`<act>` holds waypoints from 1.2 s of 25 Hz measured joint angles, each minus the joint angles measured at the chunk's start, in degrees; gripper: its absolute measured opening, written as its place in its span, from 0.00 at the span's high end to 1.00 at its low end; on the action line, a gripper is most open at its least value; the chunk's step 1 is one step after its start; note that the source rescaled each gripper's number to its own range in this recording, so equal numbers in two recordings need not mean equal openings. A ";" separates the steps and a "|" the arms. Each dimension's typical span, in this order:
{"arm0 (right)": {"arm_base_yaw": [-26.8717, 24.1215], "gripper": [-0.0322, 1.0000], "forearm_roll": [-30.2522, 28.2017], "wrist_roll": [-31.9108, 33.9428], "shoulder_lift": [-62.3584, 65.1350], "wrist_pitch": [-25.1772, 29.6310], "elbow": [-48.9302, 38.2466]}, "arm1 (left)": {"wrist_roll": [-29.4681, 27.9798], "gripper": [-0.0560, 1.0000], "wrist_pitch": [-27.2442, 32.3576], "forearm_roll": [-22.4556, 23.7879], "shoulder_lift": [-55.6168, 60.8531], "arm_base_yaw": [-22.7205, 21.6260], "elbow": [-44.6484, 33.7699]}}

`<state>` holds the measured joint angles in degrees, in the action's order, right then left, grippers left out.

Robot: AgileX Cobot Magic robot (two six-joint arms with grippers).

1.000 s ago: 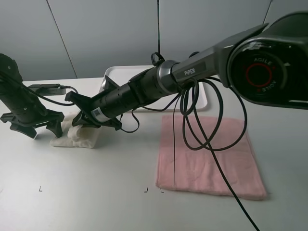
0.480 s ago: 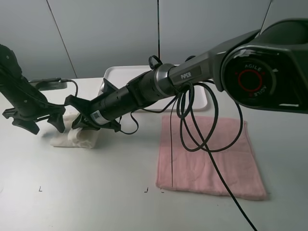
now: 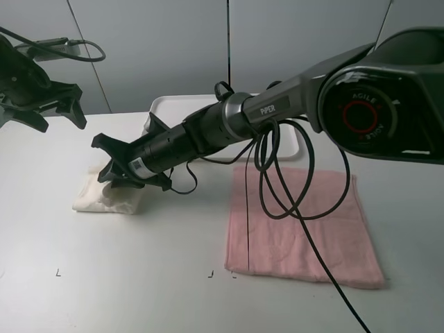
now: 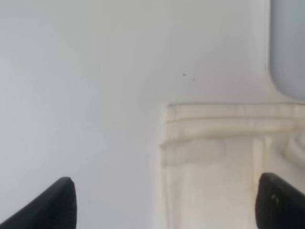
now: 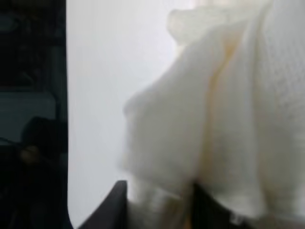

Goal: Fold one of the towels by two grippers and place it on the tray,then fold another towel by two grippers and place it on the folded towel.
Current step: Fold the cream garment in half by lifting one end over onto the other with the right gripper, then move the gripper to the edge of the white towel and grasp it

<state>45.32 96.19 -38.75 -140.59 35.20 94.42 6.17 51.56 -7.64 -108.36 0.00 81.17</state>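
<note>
The cream towel (image 3: 104, 198) lies as a compact, somewhat rumpled bundle on the table (image 3: 139, 277) at the 9 o'clock side of the high view, not on the tray (image 3: 180, 104), which sits empty-looking at about 1 o'clock from it. The first fold looks done, but the placing is left. The right gripper (image 3: 123, 173) reaches across and sits right on the bundle; cloth crowds its wrist view, and I cannot tell whether its jaws grip the cloth or stand clear. The left gripper (image 3: 57, 114) hangs high at 11 o'clock, jaws spread wide and empty. The pink towel (image 3: 302, 225) lies flat and unfolded at 4 o'clock, so the second half is untouched.
</note>
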 joint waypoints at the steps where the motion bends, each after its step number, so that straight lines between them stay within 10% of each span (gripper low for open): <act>1: 0.48 0.49 1.46 -2.03 0.00 0.15 0.15 | 0.00 0.03 0.11 0.00 0.00 0.00 0.15; 7: 3.55 0.38 3.40 -9.06 0.00 0.80 3.27 | 0.11 0.03 0.99 0.00 0.00 0.00 0.20; 22: -8.73 0.38 -23.88 13.33 0.00 7.43 3.44 | 1.28 0.03 0.23 -0.04 0.00 0.00 0.20; 30: -8.73 0.34 -24.89 14.39 0.00 5.57 3.44 | 1.39 0.03 0.23 -0.04 0.00 0.00 0.20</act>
<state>36.59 71.31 -24.36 -140.59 40.77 97.86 7.56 51.79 -7.68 -108.36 0.00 81.37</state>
